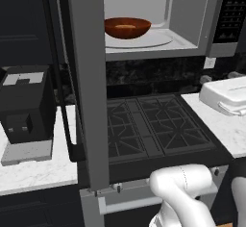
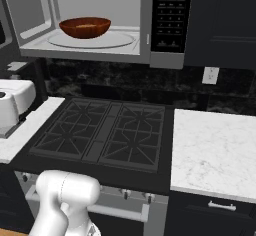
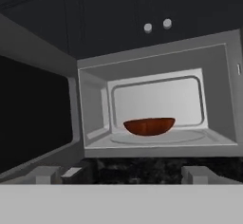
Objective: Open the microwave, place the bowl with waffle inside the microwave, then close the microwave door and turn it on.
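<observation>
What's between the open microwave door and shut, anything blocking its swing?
Nothing visible. The door stands swung wide open at the left, the bowl sits fully inside on the turntable, behind the front opening, and nothing rises from the stove below.

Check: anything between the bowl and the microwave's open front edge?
Nothing: bare turntable and floor lie between the bowl with waffle and the microwave front lip, per right base and hand views.

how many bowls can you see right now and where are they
1. The bowl with waffle sits on the turntable inside the open microwave, above the stove. Others could be hidden behind the open microwave door.
</observation>
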{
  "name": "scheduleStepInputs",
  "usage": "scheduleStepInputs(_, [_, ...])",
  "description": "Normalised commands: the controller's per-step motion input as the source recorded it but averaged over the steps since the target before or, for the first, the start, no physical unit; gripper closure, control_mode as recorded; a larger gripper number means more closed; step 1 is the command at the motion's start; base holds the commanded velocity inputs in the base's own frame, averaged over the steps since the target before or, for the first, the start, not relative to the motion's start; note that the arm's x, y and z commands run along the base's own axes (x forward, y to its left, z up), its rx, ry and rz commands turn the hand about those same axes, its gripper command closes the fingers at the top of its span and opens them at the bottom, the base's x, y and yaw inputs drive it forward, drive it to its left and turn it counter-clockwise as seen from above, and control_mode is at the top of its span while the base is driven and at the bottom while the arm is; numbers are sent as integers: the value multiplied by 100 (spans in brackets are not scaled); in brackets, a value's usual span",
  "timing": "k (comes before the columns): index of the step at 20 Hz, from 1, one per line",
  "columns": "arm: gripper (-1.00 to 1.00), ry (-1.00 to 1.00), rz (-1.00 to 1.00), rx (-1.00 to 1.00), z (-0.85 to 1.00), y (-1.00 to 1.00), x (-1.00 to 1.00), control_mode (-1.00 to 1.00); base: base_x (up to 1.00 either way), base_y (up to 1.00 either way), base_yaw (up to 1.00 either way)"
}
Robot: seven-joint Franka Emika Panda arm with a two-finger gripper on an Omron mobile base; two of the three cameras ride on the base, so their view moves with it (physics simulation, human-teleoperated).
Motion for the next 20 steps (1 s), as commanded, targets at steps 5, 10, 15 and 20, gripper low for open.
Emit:
scheduleStepInputs(5, [-100,-22,9,-1,0,52,-67,-100,0,0,0])
scheduleStepInputs(10, [-100,-30,2,-1,0,67,-62,-100,0,0,0])
scheduleStepInputs(15, [-100,-27,-1,0,3,67,-85,-100,0,0,0])
scheduleStepInputs(20, [-100,-31,0,0,5,57,-85,-100,0,0,0])
